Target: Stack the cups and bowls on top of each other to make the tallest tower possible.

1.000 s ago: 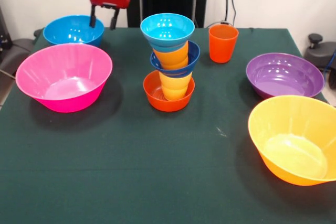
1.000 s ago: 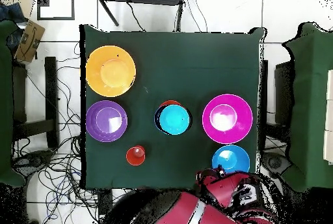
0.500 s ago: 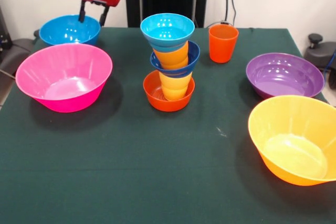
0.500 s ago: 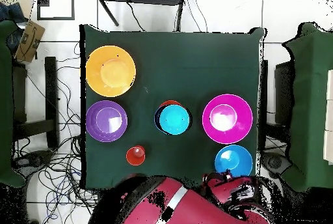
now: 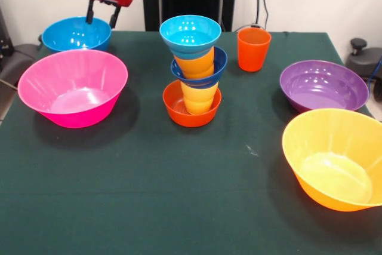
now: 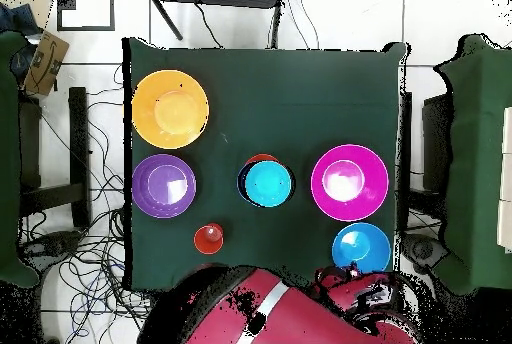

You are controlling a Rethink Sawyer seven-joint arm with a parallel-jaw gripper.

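Gripper (image 5: 101, 15) jaws apart, empty, above medium blue bowl (image 5: 76, 33) at desk (image 5: 179, 171) corner. Tower (image 5: 191, 70) mid-desk: orange-red bowl, yellow cup, dark blue bowl, light orange cup, cyan bowl. Red-orange cup (image 5: 253, 49) stands apart.

The end effector (image 5: 101, 15) hangs raised, its two fingers spread apart.

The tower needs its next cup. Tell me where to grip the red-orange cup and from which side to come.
Grip the red-orange cup by its rim, with one finger of the gripper inside the open mouth and one outside, coming straight down from above. It stands upright and alone on the table, mouth up, and its walls taper downward, so a side pinch might slip. The tower stands clear of it.
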